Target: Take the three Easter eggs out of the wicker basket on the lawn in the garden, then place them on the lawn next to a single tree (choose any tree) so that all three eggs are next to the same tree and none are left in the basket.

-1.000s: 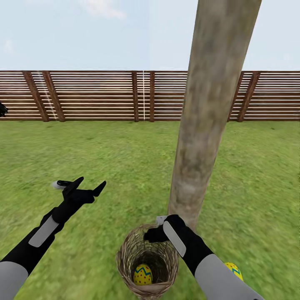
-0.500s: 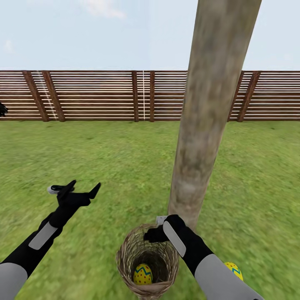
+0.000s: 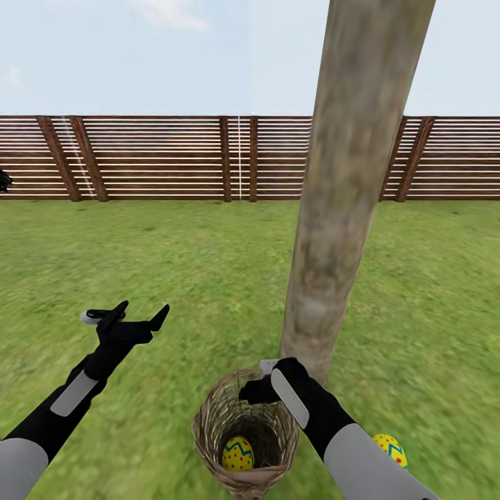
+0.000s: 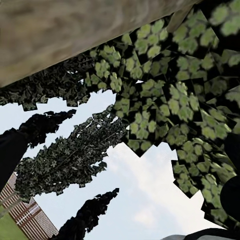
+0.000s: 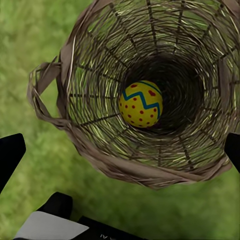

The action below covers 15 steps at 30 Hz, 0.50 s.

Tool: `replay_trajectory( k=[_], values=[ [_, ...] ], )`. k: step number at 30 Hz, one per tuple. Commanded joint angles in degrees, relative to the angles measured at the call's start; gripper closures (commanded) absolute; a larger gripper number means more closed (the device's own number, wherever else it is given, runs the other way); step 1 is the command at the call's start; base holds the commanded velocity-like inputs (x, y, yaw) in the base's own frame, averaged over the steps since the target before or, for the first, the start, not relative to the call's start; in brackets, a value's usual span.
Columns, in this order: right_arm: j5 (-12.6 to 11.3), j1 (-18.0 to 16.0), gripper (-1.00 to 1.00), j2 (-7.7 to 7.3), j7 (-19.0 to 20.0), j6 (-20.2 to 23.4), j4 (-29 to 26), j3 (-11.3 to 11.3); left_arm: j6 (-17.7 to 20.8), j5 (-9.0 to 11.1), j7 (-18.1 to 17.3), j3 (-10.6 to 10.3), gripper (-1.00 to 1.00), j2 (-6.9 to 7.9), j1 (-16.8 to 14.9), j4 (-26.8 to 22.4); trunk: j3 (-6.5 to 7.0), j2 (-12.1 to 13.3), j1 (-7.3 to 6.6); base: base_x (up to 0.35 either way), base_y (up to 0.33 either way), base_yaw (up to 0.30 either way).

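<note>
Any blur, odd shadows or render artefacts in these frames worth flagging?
Head view: the thick pale mottled tree trunk looks smeared and the grass softens toward the lower corners; no cast shadows. Left wrist view: the trunk is blurred, and the jagged grey-green leaf cards cut hard edges against the sky. Right wrist view: the brown wicker basket and yellow zigzag-banded egg are sharp, its depths dark.

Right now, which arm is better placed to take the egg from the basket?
The right. Its gripper hangs over the basket, jaws open, looking down at the egg. The left gripper is off to the side, away from the basket.
</note>
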Motion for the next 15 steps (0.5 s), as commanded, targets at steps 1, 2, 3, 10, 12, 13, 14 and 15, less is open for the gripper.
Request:
replay_trajectory(
  k=[1,2,3,10,12,13,14,15],
  values=[
    [-0.62,-0.05,-1.00,0.01,-0.57,0.11,-0.05,0.15,0.60,0.39,-0.17,-0.30,-1.00,0.04,-0.06,0.01,-0.24,-0.45,0.22,0.000,0.000,0.000],
    [-0.67,-0.05,-1.00,0.02,-0.57,0.11,-0.05,0.17,0.60,0.38,-0.11,-0.30,-1.00,0.01,-0.06,0.01,-0.42,-0.85,0.44,0.000,0.000,0.000],
    [-0.69,-0.05,-1.00,0.05,-0.57,0.11,-0.05,0.17,0.60,0.38,-0.05,-0.30,-1.00,-0.01,-0.06,0.02,-0.60,-1.25,0.66,0.000,0.000,0.000],
    [-0.73,-0.05,-1.00,0.33,-0.57,0.03,-0.05,0.31,0.60,0.40,0.17,-0.22,-1.00,0.04,-0.06,0.10,-1.85,-4.06,2.20,0.000,0.000,0.000],
    [-0.73,-0.05,-1.00,0.33,-0.57,-0.28,-0.05,0.34,0.60,0.39,0.18,-0.22,-1.00,0.01,-0.06,0.10,-2.21,-4.86,2.64,0.000,0.000,0.000],
    [-0.73,-0.05,-1.00,0.33,-0.57,-0.73,-0.05,0.40,0.60,0.40,0.17,-0.21,-1.00,0.10,-0.06,0.11,-2.39,-5.26,2.86,0.000,0.000,0.000],
    [-0.75,-0.05,-1.00,0.33,-0.57,-1.66,-0.05,0.90,0.60,0.44,0.15,-0.20,-1.00,0.28,-0.06,0.25,-2.57,-5.66,3.08,0.000,0.000,0.000],
    [-0.78,-0.05,-1.00,0.33,-0.57,-2.68,-0.05,2.02,0.60,0.45,0.14,-0.16,-1.00,0.34,-0.06,1.00,-2.75,-6.06,3.30,0.000,0.000,0.000]
  ],
)
